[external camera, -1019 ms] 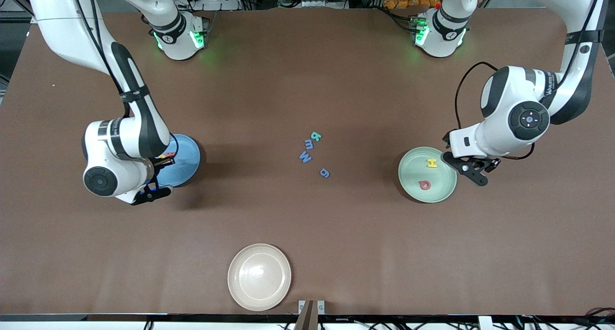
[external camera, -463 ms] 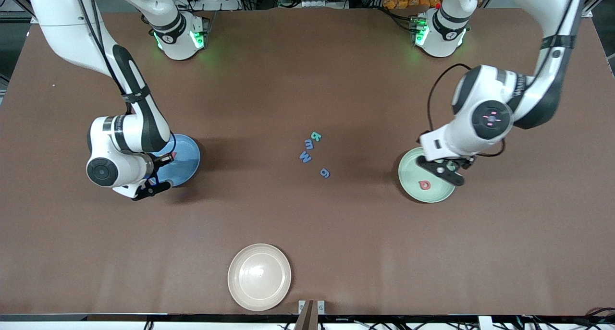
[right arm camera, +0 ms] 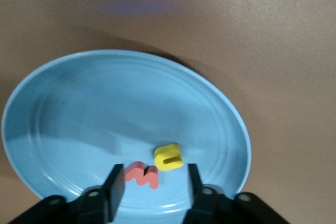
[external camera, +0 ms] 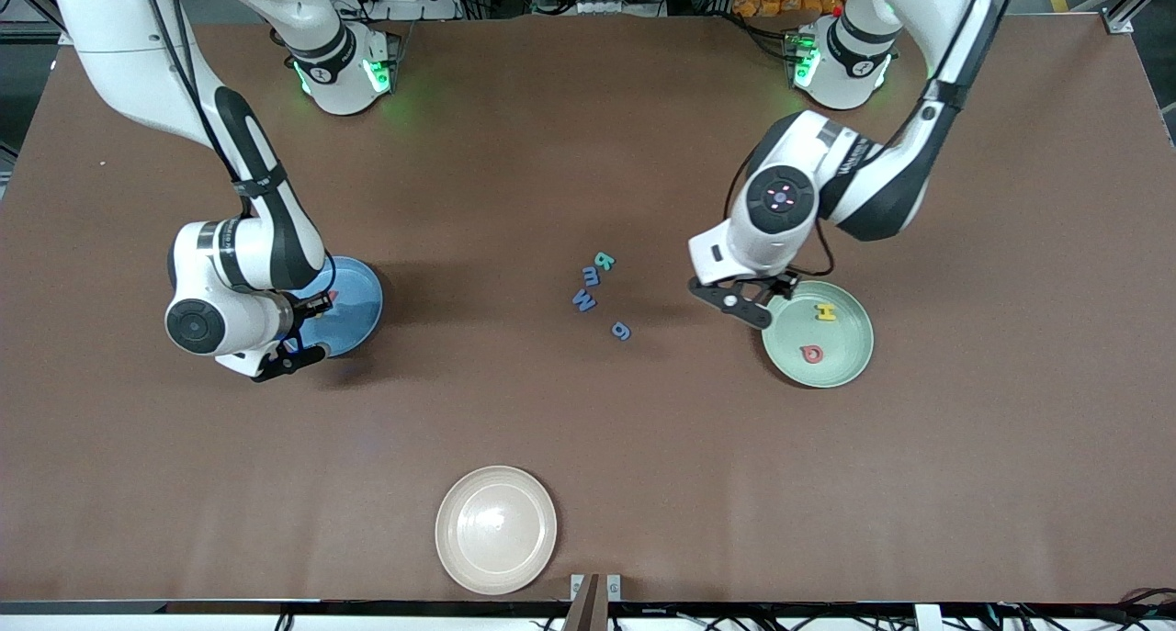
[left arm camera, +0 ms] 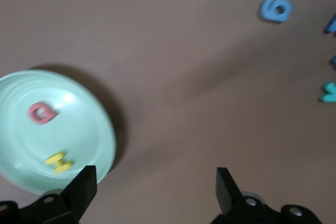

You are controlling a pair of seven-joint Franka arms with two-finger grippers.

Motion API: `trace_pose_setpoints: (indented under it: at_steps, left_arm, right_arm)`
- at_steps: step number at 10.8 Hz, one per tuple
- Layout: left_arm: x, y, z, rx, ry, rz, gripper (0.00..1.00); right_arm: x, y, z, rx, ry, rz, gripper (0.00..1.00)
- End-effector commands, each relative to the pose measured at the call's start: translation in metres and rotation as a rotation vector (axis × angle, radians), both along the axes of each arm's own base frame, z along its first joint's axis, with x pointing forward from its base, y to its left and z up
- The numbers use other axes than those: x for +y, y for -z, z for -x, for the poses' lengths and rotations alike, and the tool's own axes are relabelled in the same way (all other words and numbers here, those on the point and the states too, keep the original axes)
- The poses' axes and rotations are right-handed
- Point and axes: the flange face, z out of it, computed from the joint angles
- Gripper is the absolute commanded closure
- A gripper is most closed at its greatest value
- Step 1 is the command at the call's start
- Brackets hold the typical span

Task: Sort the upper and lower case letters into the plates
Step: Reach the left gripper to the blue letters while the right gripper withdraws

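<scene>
The left end effector (external camera: 746,302) hangs with its fingers (left arm camera: 84,184) spread wide and empty over the brown table (external camera: 588,447), just beside the rim of the pale green plate (external camera: 850,360) on the side toward the table's middle. That plate, at the left arm's end, holds a yellow letter (external camera: 827,312) and a red-pink letter (external camera: 812,354), lying apart from each other.

At the right arm's end, the right end effector (external camera: 299,332) is low over the blue plate (external camera: 358,291), its fingers (right arm camera: 116,182) partly apart and gripping nothing. In the right wrist view, a red-pink letter (right arm camera: 142,174) and a small yellow letter (right arm camera: 168,157) lie on the blue plate (right arm camera: 79,108) just beside each other, between the two fingertips; whether the pads touch either piece cannot be told.

Four letters lie on the bare table between the two plates: a teal one (external camera: 604,261), a blue one (external camera: 591,276) just nearer the front camera, a blue "M" (external camera: 583,299) nearer again, and a blue piece (external camera: 621,331) set a little apart toward the left arm's end. Nothing stands between the left end effector and this cluster.

A cream-beige plate (external camera: 496,530) sits well apart from everything, near the table edge closest to the front camera.
</scene>
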Motion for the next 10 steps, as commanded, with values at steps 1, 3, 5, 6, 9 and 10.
trace_pose_setpoints:
  at_steps: [1, 3, 5, 6, 9, 10]
  left_arm:
    - [-0.043, 0.013, 0.009, -0.066, -0.011, 0.072, 0.00]
    - [-0.065, 0.015, 0.012, -0.122, 0.022, 0.124, 0.00]
    - [-0.083, 0.025, 0.025, -0.105, 0.044, 0.131, 0.00]
    - [-0.090, 0.038, 0.032, -0.085, 0.053, 0.125, 0.00]
    - [-0.129, 0.088, 0.077, -0.013, 0.123, 0.088, 0.00]
    - [-0.133, 0.102, 0.083, 0.006, 0.131, 0.078, 0.00]
  right_arm:
    - [0.007, -0.043, -0.002, -0.002, 0.031, -0.043, 0.00]
    - [0.022, -0.097, -0.013, -0.018, 0.050, -0.039, 0.00]
    - [0.032, -0.145, -0.017, -0.056, 0.043, -0.045, 0.00]
    - [0.031, -0.169, -0.019, -0.084, 0.043, -0.051, 0.00]
    - [0.024, -0.224, -0.016, -0.175, 0.053, -0.066, 0.00]
    - [0.024, -0.242, -0.014, -0.206, 0.052, -0.071, 0.00]
